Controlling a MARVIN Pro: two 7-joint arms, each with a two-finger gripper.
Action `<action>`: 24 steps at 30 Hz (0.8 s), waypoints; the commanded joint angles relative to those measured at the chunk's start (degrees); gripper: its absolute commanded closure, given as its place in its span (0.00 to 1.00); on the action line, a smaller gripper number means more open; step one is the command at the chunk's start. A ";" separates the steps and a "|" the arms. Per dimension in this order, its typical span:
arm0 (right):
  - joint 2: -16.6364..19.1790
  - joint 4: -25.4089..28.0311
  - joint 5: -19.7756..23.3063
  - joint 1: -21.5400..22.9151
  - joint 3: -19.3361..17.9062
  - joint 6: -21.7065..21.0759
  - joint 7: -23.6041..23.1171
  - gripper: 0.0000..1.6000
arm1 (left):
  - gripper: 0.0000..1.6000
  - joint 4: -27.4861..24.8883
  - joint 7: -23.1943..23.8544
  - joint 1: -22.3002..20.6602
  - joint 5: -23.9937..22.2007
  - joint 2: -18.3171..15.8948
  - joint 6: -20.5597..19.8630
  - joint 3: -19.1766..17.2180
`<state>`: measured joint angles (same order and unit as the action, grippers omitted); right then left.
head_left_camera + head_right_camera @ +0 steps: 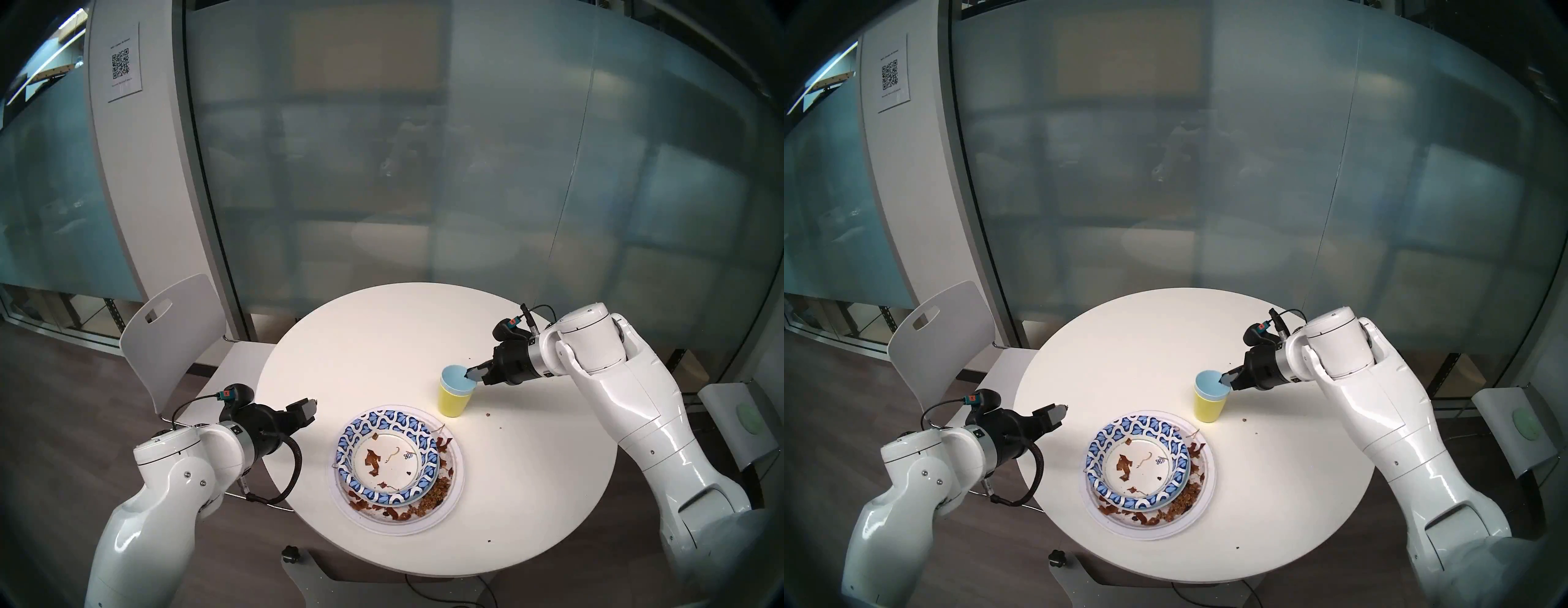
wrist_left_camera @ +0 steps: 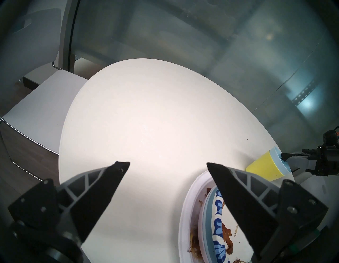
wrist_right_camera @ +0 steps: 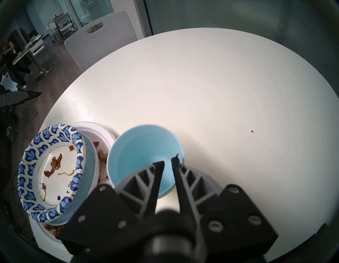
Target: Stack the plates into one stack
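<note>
Three plates show in one stack near the front edge of the round table: a patterned plate on top, a light-blue plate under it with only its rim visible, and a large white plate with brown scraps at the bottom. Whether a fourth plate lies between them is hidden.

Two cups stand nested just behind the stack, a blue cup inside a yellow cup.

The right gripper is nearly closed over the blue cup's rim, both fingertips over the cup's mouth; it does not pinch the rim. The left gripper hangs spread wide and empty at the table's left edge.

The far half of the table is bare.

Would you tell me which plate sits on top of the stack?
The blue-and-white patterned plate; the plain light-blue plate and big white plate lie beneath it.
</note>
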<state>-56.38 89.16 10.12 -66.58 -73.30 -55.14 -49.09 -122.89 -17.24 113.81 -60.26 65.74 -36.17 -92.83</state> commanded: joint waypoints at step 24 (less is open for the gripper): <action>0.44 -0.82 0.67 0.79 0.00 0.14 0.08 0.38 | 0.00 -0.24 -0.01 -1.20 -0.18 0.12 -0.07 0.15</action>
<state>-55.24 89.02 10.86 -66.55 -74.04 -55.14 -49.10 -122.45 -17.19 113.08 -60.35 65.72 -36.23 -92.81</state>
